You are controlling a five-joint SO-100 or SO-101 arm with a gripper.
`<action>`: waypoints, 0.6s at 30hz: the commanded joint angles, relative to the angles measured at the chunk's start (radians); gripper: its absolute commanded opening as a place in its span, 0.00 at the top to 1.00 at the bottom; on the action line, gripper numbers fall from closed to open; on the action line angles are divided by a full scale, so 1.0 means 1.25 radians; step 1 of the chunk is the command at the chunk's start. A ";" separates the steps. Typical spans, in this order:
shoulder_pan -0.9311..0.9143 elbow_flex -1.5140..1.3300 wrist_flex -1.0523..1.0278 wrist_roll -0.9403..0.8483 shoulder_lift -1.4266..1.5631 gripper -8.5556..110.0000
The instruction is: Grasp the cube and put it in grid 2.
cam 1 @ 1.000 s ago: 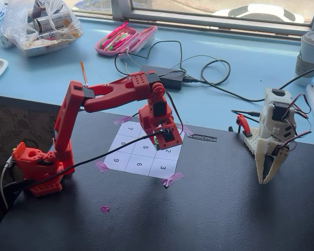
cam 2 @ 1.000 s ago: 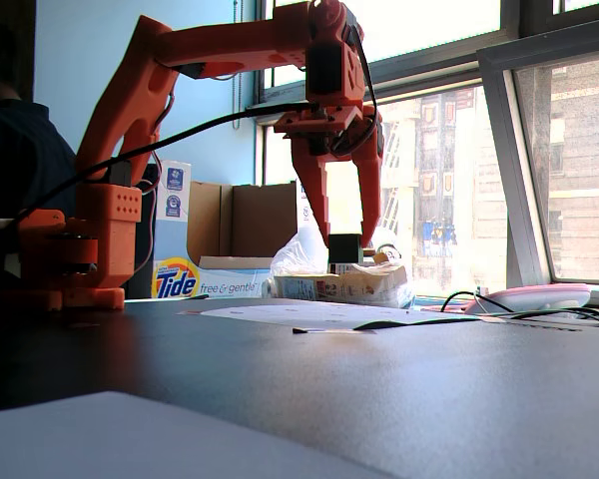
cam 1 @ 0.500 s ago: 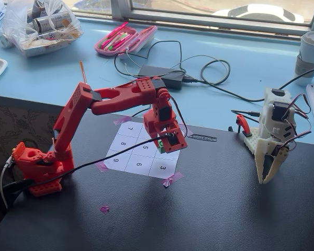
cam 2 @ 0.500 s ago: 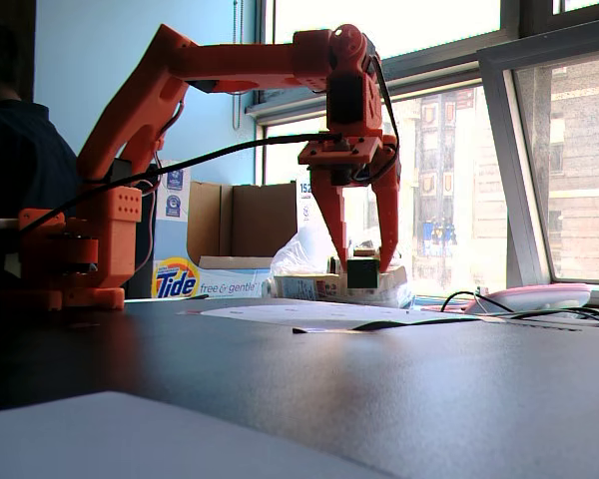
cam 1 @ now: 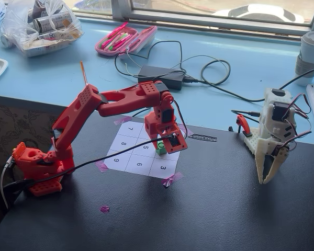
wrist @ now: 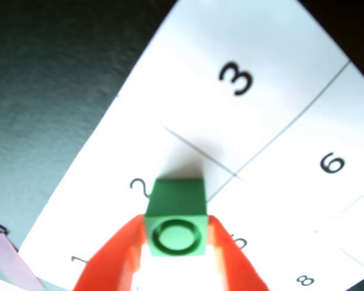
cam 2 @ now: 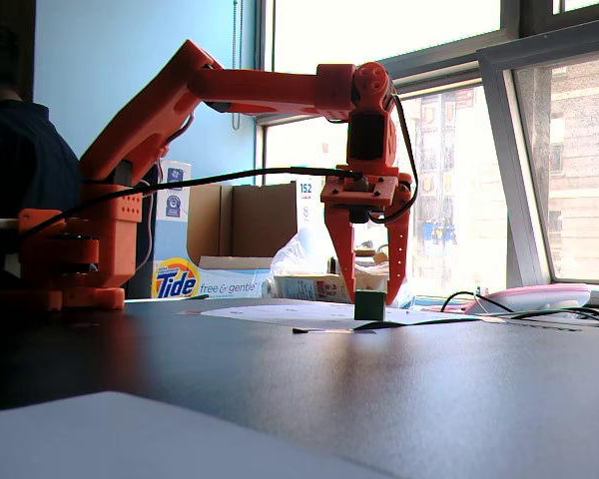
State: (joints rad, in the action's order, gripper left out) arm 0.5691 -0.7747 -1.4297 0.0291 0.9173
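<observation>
Evidently the cube point(wrist: 175, 213), judged light, rigid and smooth-sided, is held squarely across two opposite flat faces by the end effector point(wrist: 173, 239) over grid 2 point(wrist: 118, 176).

Windowside hobby desk point(cam 1: 240, 209), cables point(cam 1: 199, 70)

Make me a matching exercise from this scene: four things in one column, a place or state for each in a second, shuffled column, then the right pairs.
Things:
1. cube
2. pencil case
3. white arm
4. coffee cup

Places or states:
A. idle at the right of the black table in the high fixed view
B. between the red fingers, down on the numbered sheet
C. pink, open, on the blue surface by the window
D. at the right edge, near the window

Pairs: 1-B, 2-C, 3-A, 4-D
</observation>
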 commanded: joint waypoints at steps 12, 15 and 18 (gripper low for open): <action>-0.005 0.038 -0.026 -0.002 0.029 0.75; -0.005 0.037 -0.042 -0.007 0.044 0.74; -0.005 0.032 -0.052 -0.013 0.067 0.73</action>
State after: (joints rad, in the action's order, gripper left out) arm 0.5676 -0.7747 -1.4772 0.0215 0.9020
